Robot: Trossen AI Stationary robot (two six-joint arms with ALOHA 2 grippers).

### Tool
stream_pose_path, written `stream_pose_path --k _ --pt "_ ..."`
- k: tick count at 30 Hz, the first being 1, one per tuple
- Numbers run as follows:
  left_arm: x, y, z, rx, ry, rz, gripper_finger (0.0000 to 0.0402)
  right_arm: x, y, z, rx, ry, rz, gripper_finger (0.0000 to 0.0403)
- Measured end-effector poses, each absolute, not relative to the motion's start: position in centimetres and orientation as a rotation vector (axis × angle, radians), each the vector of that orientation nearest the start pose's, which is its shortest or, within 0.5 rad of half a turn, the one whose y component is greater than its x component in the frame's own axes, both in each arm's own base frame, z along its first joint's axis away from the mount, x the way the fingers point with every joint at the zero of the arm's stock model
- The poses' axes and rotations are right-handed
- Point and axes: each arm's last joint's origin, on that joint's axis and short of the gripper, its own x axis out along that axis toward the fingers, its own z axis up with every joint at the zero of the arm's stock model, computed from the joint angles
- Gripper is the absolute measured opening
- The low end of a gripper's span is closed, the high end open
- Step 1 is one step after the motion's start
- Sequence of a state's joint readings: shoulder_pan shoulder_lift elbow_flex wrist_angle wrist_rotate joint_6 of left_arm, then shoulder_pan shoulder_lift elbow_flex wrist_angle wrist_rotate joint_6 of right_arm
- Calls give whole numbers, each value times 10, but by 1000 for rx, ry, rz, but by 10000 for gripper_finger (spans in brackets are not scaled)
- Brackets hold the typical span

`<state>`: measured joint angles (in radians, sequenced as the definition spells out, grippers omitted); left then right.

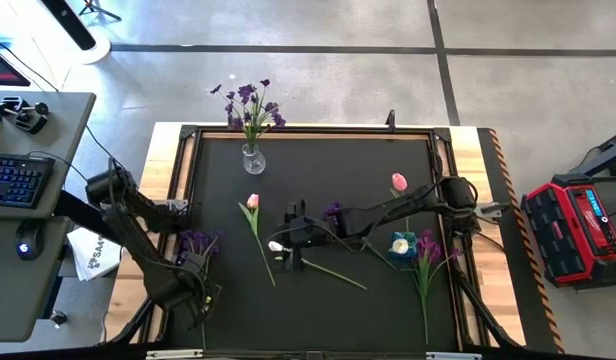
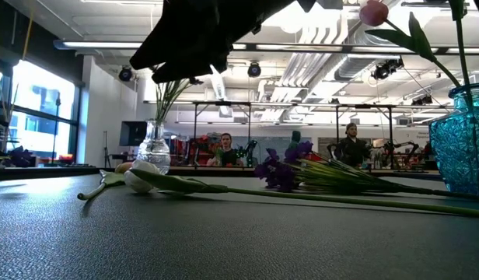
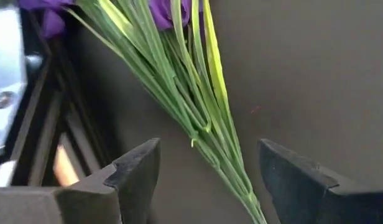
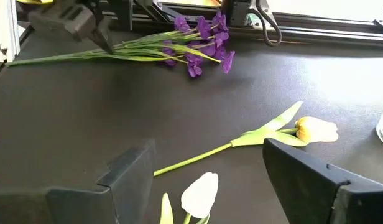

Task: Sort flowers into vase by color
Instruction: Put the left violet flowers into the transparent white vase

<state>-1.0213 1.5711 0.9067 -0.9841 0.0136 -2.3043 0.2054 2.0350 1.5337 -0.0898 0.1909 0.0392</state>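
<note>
You have the black table (image 1: 318,160) as your field, and the clear glass vase (image 1: 253,160) near its far edge already holds purple blossoms; place everything else from that vase. Well toward you and to the right stands a blue vase (image 1: 401,247) with a pink tulip (image 1: 398,182) in it, and a purple spray (image 1: 425,262) lies just beside it. The right gripper (image 1: 293,237) hangs toward you from the clear vase, fingers spread and holding nothing, above a white tulip (image 4: 200,194). That tulip's long axis runs diagonally, bud toward the clear vase's side, stem trailing toward the near right.

The left gripper (image 3: 207,180), toward you and left of the clear vase, is also released, its fingers either side of a purple spray's stems (image 3: 198,112). The risk: closing this low on a loose bundle could catch only some stems, so the rest slip or splay when lifted.
</note>
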Motion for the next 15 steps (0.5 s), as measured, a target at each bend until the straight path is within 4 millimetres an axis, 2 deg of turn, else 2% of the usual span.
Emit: stream_pose_path --k 9,12,15 --pt "127 -189 141 -963 1332 1092 252 453 89 221 -74 581 1 277" --pt "129 -186 138 -979 1334 1092 238 453 89 221 -73 581 1 277" --pt "132 -184 138 -986 1333 1098 207 453 89 221 -73 582 1 277"
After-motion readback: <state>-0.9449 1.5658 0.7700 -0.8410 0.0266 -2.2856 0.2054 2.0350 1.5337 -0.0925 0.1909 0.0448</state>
